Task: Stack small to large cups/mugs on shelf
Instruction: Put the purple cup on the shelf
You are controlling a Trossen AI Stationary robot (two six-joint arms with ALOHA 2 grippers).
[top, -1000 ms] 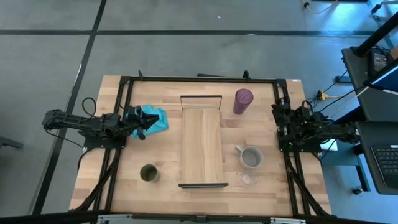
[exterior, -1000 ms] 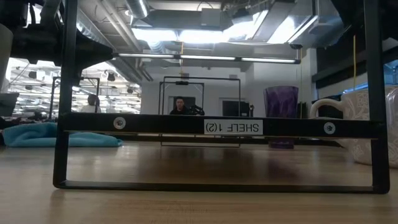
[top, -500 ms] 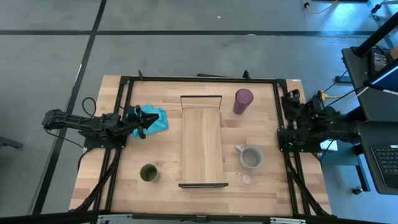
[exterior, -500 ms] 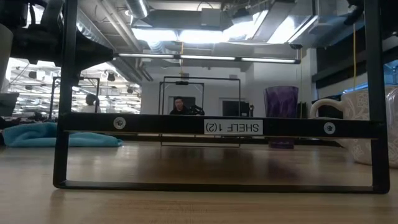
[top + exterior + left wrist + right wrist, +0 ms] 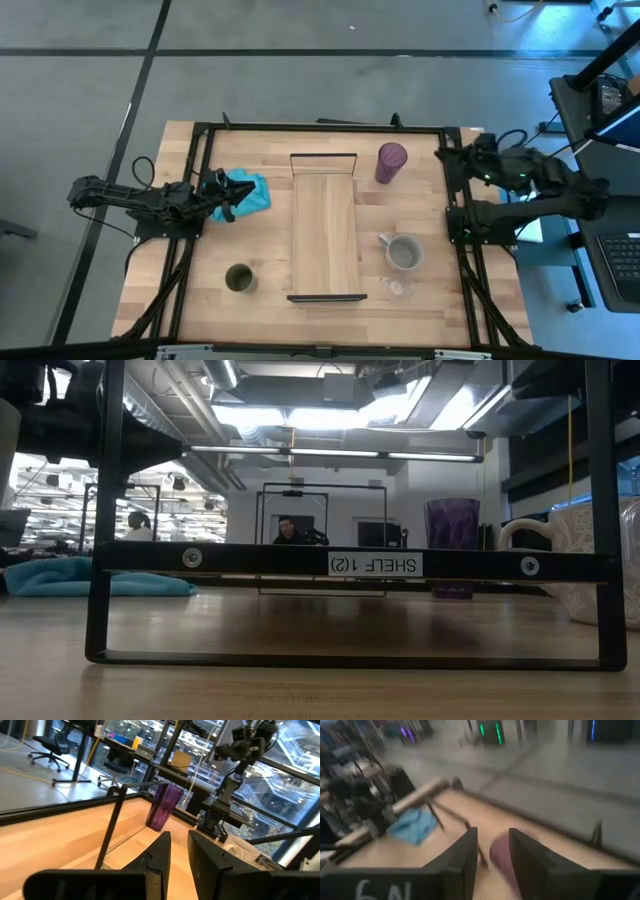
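The light-wood shelf (image 5: 325, 225) lies in the table's middle. The purple tumbler (image 5: 391, 162) stands upright on the table beyond the shelf's far right corner. The grey mug (image 5: 404, 252) and the tiny clear glass (image 5: 398, 288) stand right of the shelf. The olive cup (image 5: 238, 278) stands near left. My right gripper (image 5: 443, 157) hangs in the air right of the tumbler, its fingers (image 5: 465, 855) a narrow gap apart, and holds nothing. My left gripper (image 5: 230, 204) waits at the teal cloth (image 5: 248, 190), fingers (image 5: 160, 855) slightly apart.
The teal cloth lies left of the shelf's far end. Black rails (image 5: 320, 128) frame the tabletop on all sides. In the low view the shelf's black end frame (image 5: 370, 565) stands close in front, with the tumbler (image 5: 452, 545) and the mug (image 5: 590, 560) behind it.
My right arm has turned out from its folded rest at the table's right edge. It has swung toward the far edge, and its gripper now points at the purple tumbler. The cups, the shelf and my left arm have kept still.
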